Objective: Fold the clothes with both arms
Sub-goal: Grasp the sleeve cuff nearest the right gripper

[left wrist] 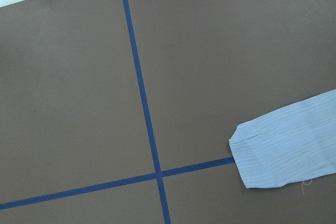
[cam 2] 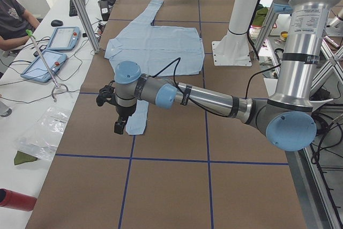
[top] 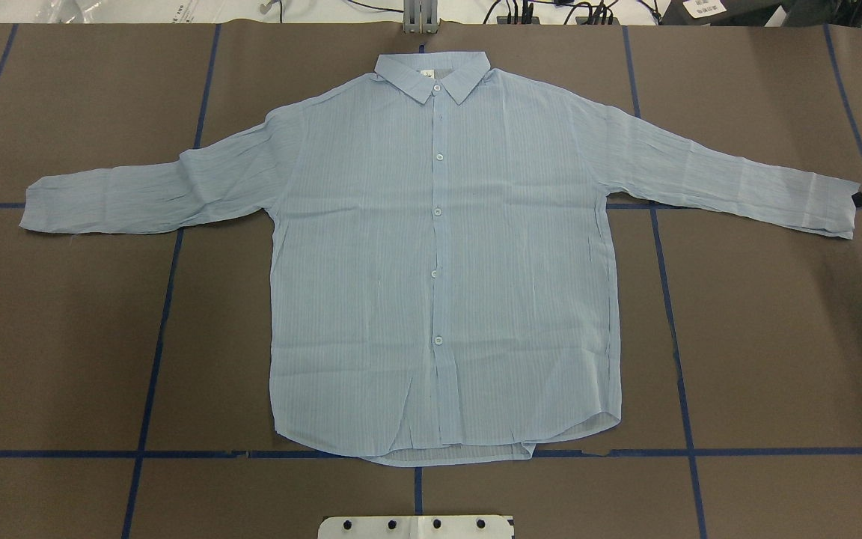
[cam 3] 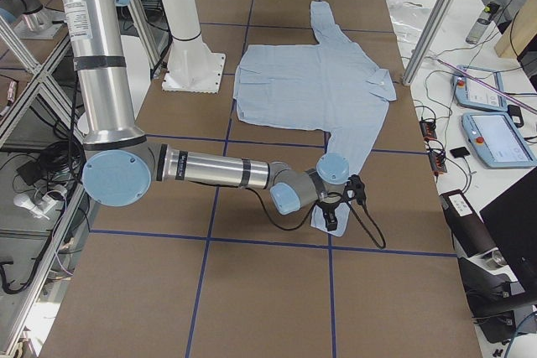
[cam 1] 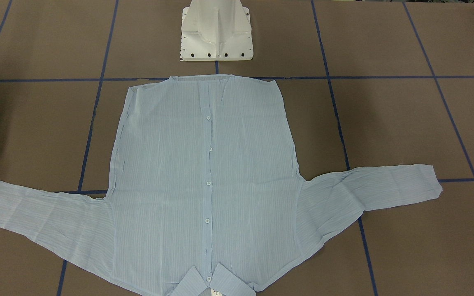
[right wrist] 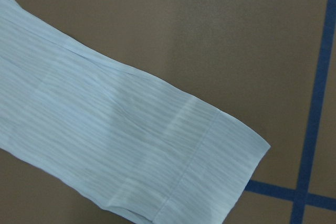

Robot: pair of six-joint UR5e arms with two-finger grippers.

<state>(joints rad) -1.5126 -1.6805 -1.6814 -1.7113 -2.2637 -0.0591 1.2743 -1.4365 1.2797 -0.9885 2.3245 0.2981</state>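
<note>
You have both arms stretched out low and nearly level. The left arm bends at the elbow and runs its forearm toward 9 o'clock in the left side view, and its wrist turns the left gripper straight down. The right arm mirrors it, with its forearm toward 3 o'clock in the right side view and the right gripper pointing down. Both jaws are wide open.

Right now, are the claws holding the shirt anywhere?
No, nothing looks held. The shirt lies flat on the table; the left claw and right claw each hang near a cuff, not gripping it.
</note>
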